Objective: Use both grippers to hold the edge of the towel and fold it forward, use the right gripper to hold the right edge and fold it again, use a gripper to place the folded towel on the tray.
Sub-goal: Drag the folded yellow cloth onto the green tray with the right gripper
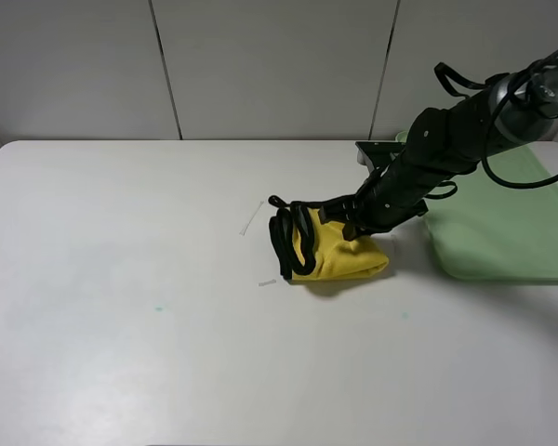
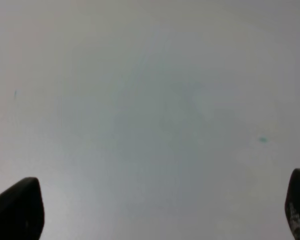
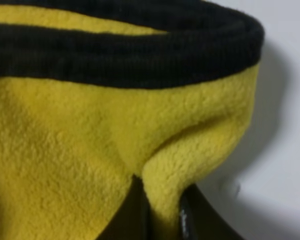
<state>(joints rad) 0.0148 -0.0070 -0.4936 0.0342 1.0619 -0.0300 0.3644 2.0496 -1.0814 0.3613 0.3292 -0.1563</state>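
Observation:
The yellow towel point(image 1: 339, 253) with black edging lies folded into a small bundle on the white table point(image 1: 121, 279), just left of the green tray point(image 1: 502, 223). My right gripper point(image 1: 339, 221) is shut on the towel, pinching a fold of it. The right wrist view shows yellow fleece point(image 3: 90, 150) and the black trim point(image 3: 140, 60) filling the frame, with fabric squeezed between the dark fingers point(image 3: 135, 215). My left gripper is out of the exterior view. In the left wrist view its fingertips point(image 2: 17, 207) stand wide apart over bare table, holding nothing.
The green tray sits at the table's right edge, its near rim point(image 1: 502, 271) a short way right of the towel. Small marks point(image 1: 251, 221) lie left of the towel. A white wall stands behind the table.

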